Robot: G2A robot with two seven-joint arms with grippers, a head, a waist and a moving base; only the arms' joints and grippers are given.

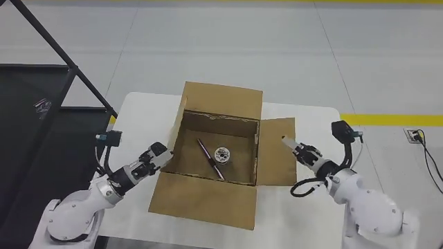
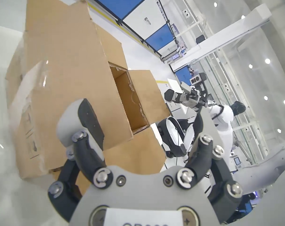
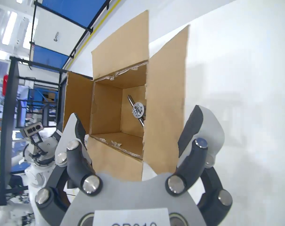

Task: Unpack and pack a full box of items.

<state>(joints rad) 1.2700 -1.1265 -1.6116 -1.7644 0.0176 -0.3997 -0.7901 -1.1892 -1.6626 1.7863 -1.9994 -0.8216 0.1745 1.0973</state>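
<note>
Deep inside box (image 1: 205, 200), rod (image 1: 209, 158) beside disc (image 1: 222, 154).

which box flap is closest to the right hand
The right flap, folded outward, its outer edge by the right hand; the far flap, near flap and left flap lie farther off.

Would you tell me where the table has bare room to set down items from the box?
Bare table lies at the far left corner beside the box, and at the far right corner beyond the right flap. Crowded: around the left gripper and right gripper at the box's sides, and the near flap.
</note>
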